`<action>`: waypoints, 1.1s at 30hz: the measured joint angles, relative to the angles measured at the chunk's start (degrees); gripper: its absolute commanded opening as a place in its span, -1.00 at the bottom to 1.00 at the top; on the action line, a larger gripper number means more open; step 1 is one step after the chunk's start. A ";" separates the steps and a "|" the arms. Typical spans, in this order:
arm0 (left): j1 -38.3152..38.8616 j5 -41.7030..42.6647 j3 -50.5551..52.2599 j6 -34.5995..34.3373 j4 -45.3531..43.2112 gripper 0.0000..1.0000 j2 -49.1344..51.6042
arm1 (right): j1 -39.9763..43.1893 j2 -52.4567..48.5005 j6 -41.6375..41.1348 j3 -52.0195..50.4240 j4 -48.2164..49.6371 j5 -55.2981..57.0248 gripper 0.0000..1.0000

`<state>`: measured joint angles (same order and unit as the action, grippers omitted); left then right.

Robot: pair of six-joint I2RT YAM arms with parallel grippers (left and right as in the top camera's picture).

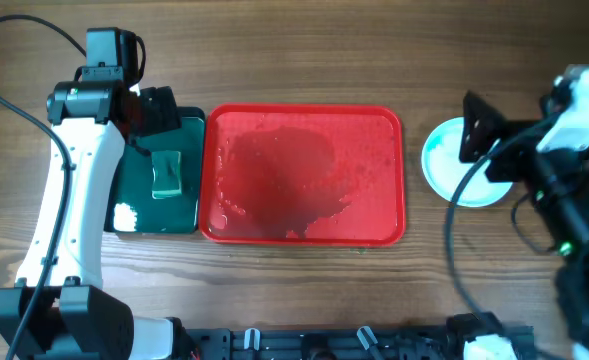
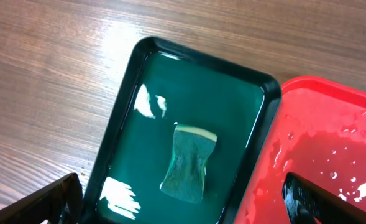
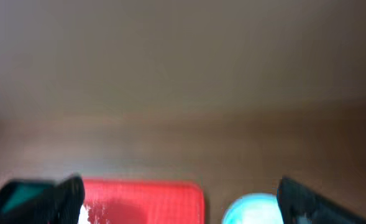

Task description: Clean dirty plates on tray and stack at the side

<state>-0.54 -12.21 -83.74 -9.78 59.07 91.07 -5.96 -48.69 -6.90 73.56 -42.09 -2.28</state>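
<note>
Left end effector [image 2: 181, 186]: jaws spread wide, released, holding nothing.
Directly beneath it: green rectangular sponge [image 2: 189, 165] lying in the narrow dark green plastic tray [image 2: 170, 81], which holds liquid.
Right end effector [image 3: 179, 190]: jaws spread wide, grasping nothing.
Just beside its right finger: round pale aqua and white plates [image 1: 439, 160] on the wooden counter [image 1: 304, 60], partly under the arm.
Between the two end effectors: large red rectangular plastic tray [image 1: 274, 180], wet, with no plate on it.
Step in hand: moving the empty right arm high above the table, with the plates set at the side, apart from the red tray.
Next move: probably lowering the right arm to the edge of the plates.
Count: two end effectors, two trays, one sponge. There is one pile of plates, and how many it holds I cannot tell.
</note>
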 measured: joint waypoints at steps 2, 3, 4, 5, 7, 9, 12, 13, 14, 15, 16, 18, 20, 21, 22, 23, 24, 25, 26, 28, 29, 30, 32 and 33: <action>0.00 0.02 0.00 0.00 -0.02 1.00 0.00 | 1.60 7.28 2.43 -13.92 10.29 -2.62 1.00; 0.00 0.02 0.00 -0.02 0.07 1.00 0.00 | 1.81 10.58 2.93 -20.26 16.46 -3.50 0.99; 0.00 0.04 0.00 0.00 0.04 1.00 0.00 | 1.90 14.25 3.34 -27.10 22.82 -4.39 0.99; 0.00 0.09 0.00 -0.02 0.04 1.00 0.00 | 1.90 18.91 3.76 -35.10 27.67 -5.38 1.00; 0.00 0.04 0.00 -0.02 0.13 1.00 0.00 | 1.90 25.99 4.20 -47.84 35.04 -6.45 0.99; 0.00 0.02 0.00 -0.02 0.07 1.00 0.00 | 1.88 31.08 4.26 -56.63 37.90 -6.73 1.00; 0.00 0.04 0.00 -0.02 -0.04 1.00 0.02 | 1.88 38.25 4.44 -66.34 40.15 -6.73 0.99; 0.00 0.04 0.00 -0.02 0.04 1.00 0.02 | 1.88 40.37 4.44 -68.83 40.39 -6.75 0.99; 0.00 0.04 0.00 -0.02 0.04 1.00 0.02 | 1.88 41.70 4.44 -70.38 40.65 -6.73 1.00; 0.00 0.02 0.00 -0.02 0.07 1.00 0.02 | 1.88 42.60 4.44 -71.54 41.33 -6.71 0.99; 0.00 0.04 0.00 -0.02 0.04 1.00 0.02 | 1.88 44.09 4.48 -73.02 42.18 -6.67 0.99; 0.00 0.02 0.00 -0.02 0.07 1.00 0.02 | 1.88 44.74 4.63 -73.11 42.16 -6.67 0.99; 0.00 0.04 0.00 -0.02 0.02 1.00 0.02 | 1.88 47.10 4.66 -73.18 43.06 -6.67 0.99; 0.00 0.04 0.00 -0.02 0.04 1.00 0.02 | 1.88 47.69 4.66 -73.16 42.91 -6.67 0.99; 0.00 0.04 0.00 -0.02 0.07 1.00 0.02 | 1.88 47.69 4.66 -73.16 42.62 -6.67 0.99; 0.00 0.02 0.00 -0.02 0.07 1.00 0.02 | 1.88 47.69 4.66 -73.16 42.58 -6.67 0.99; 0.00 0.02 0.00 -0.02 0.07 1.00 0.02 | 1.88 47.67 4.66 -73.16 42.60 -6.67 0.99; 0.00 0.02 0.00 -0.02 0.07 1.00 0.02 | 1.88 47.63 4.66 -73.16 42.58 -6.67 0.99; 0.00 0.02 0.00 -0.02 0.07 1.00 0.02 | 1.88 47.52 4.66 -73.16 42.58 -6.67 0.99; 0.00 0.02 0.00 -0.02 0.07 1.00 0.02 | 1.88 47.36 4.66 -73.16 42.58 -6.67 0.99; 0.00 0.02 0.00 -0.02 0.07 1.00 0.02 | 1.88 47.36 4.66 -73.16 42.58 -6.67 1.00; 0.00 0.02 0.00 -0.02 0.07 1.00 0.02 | 1.88 47.36 4.66 -73.16 42.58 -6.67 0.99; 0.00 0.02 0.00 -0.02 0.07 1.00 0.02 | 1.88 47.36 4.66 -73.16 42.58 -6.67 0.99; 0.00 0.02 0.00 -0.02 0.07 1.00 0.02 | 1.88 47.36 4.66 -73.16 42.58 -6.67 0.98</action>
<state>-0.54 -12.19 -83.74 -9.80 59.13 91.09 -4.08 -1.32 -2.24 0.40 0.49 -8.95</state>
